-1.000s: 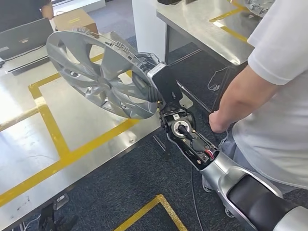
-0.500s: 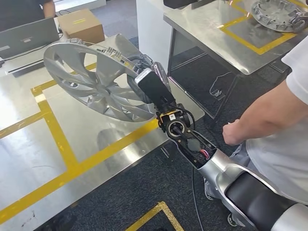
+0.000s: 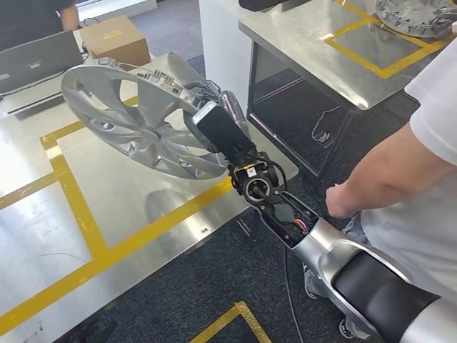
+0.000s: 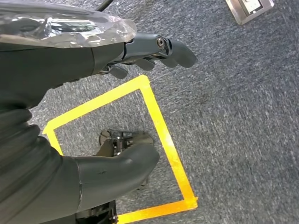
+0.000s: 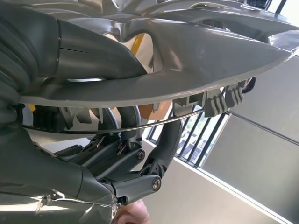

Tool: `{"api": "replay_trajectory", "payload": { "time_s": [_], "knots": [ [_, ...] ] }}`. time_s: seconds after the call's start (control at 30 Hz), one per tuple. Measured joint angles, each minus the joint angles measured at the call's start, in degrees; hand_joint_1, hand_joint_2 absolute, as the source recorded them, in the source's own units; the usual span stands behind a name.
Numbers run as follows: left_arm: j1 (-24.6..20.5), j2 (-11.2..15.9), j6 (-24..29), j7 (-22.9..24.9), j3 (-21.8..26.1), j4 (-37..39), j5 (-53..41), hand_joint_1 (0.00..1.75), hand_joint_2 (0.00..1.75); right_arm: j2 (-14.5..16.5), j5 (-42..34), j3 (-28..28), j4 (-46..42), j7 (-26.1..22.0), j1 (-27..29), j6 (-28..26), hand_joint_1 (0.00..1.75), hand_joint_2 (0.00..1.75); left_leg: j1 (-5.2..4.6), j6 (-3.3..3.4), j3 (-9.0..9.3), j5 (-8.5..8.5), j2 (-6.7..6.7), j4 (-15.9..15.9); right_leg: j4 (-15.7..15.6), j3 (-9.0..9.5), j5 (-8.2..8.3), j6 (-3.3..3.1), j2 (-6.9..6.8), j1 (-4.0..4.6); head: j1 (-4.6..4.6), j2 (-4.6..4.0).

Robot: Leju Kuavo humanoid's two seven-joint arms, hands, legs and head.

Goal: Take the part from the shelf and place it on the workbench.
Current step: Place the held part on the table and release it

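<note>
A silver hubcap [image 3: 140, 118] hangs tilted in the air above the steel workbench [image 3: 48, 236], over its yellow-taped square. My right hand [image 3: 218, 128] grips the hubcap's near rim. The right wrist view shows the thumb on one face of the hubcap [image 5: 197, 51] and the darker fingers [image 5: 141, 163] curled under its clipped edge. My left hand [image 4: 105, 102] hangs over grey carpet, thumb and fingers apart, holding nothing.
A person in a white shirt [image 3: 431, 186] stands close on the right, fist [image 3: 337, 202] near my right arm. A second steel table [image 3: 302, 50] at the back right carries another hubcap [image 3: 415, 16]. A cardboard box [image 3: 114, 37] and a laptop [image 3: 32, 57] sit at the workbench's far side.
The view has shifted as the camera moved. My right hand has carried the hubcap a little left, further over the workbench. The person's fist has stayed near my arm.
</note>
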Motion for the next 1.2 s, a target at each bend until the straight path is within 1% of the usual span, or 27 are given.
{"api": "replay_trajectory", "payload": {
  "time_s": [0.07,0.13,0.17,0.4,0.53,0.7,0.77,0.83,0.93,1.07,1.2],
  "knots": [
    [-0.1,0.0,0.0,0.3,-0.3,0.0,-0.4,0.00,1.75,0.5,6.1,0.7,0.9,0.4,-0.6,-0.9,1.75,1.75,0.01,-0.07,0.00,-0.03,0.02,0.0,0.0,0.01,-0.03,-0.04,0.03,0.02,0.01,0.00],
    [-0.3,0.0,0.0,0.6,-0.7,0.0,-0.8,0.00,1.75,1.7,12.8,2.0,2.9,0.2,-1.7,-2.1,1.75,1.75,0.01,-0.13,0.02,-0.05,0.04,0.0,0.0,0.02,-0.05,-0.08,0.05,0.02,-0.01,0.00],
    [-0.6,-0.1,0.0,0.6,-1.0,0.0,-0.9,0.00,1.75,2.5,14.9,2.5,4.2,-0.1,-2.1,-2.9,1.75,1.75,0.01,-0.15,0.03,-0.04,0.03,0.0,0.0,0.03,-0.07,-0.11,0.03,0.02,0.00,0.00],
    [-1.2,-0.2,0.3,1.2,-2.1,0.0,-1.5,0.00,1.75,7.2,25.5,5.9,12.6,-2.1,-4.6,-9.5,1.75,1.75,0.02,-0.21,0.04,-0.07,-0.03,0.0,0.0,0.09,-0.14,-0.19,-0.12,-0.03,0.01,-0.02],
    [-1.4,-0.3,0.4,1.6,-2.8,0.0,-1.5,0.00,1.75,9.6,31.8,8.4,17.2,-2.3,-5.5,-10.8,1.75,1.75,0.02,-0.21,0.03,-0.07,-0.03,0.0,0.0,0.10,-0.14,-0.19,-0.13,-0.08,0.01,-0.01],
    [-1.6,-0.3,0.4,2.0,-3.2,0.0,-1.6,0.00,1.75,12.3,44.6,11.1,22.5,-0.7,-5.9,-12.1,1.75,1.75,0.02,-0.21,0.03,-0.07,-0.02,0.0,0.0,0.09,-0.14,-0.19,-0.13,-0.10,0.01,0.00],
    [-1.6,-0.4,0.4,2.1,-3.5,0.0,-1.6,0.00,1.75,13.4,47.9,11.7,24.3,-0.4,-5.9,-12.2,1.75,1.75,0.02,-0.21,0.03,-0.07,-0.02,0.0,0.0,0.09,-0.14,-0.19,-0.12,-0.11,0.01,-0.01],
    [-1.7,-0.4,0.3,2.2,-3.8,0.0,-1.7,0.00,1.75,14.5,49.1,12.1,26.1,-0.3,-6.1,-12.5,1.75,1.75,0.02,-0.21,0.04,-0.07,-0.02,0.0,0.0,0.10,-0.14,-0.19,-0.12,-0.11,0.01,-0.01],
    [-1.8,-0.5,-0.1,2.4,-4.1,0.0,-1.9,0.00,1.75,16.0,48.3,12.8,29.0,-0.9,-6.5,-12.1,1.75,1.75,0.02,-0.21,0.06,-0.07,-0.01,0.0,0.0,0.11,-0.14,-0.19,-0.12,-0.11,0.02,0.00],
    [-2.1,-0.7,-0.7,2.6,-4.4,0.0,-2.4,0.00,1.75,18.2,45.3,14.2,32.8,-1.3,-6.7,-8.7,1.75,1.75,0.03,-0.21,0.11,-0.07,-0.01,0.0,0.0,0.14,-0.14,-0.20,-0.12,-0.11,0.01,-0.01],
    [-2.2,-1.0,-1.2,2.7,-4.8,0.0,-2.7,0.00,1.75,19.5,43.4,16.5,35.7,1.1,-6.6,-5.8,1.75,1.75,0.05,-0.21,0.12,-0.07,-0.01,0.0,0.0,0.15,-0.14,-0.20,-0.12,-0.12,0.02,-0.01]
  ]
}}
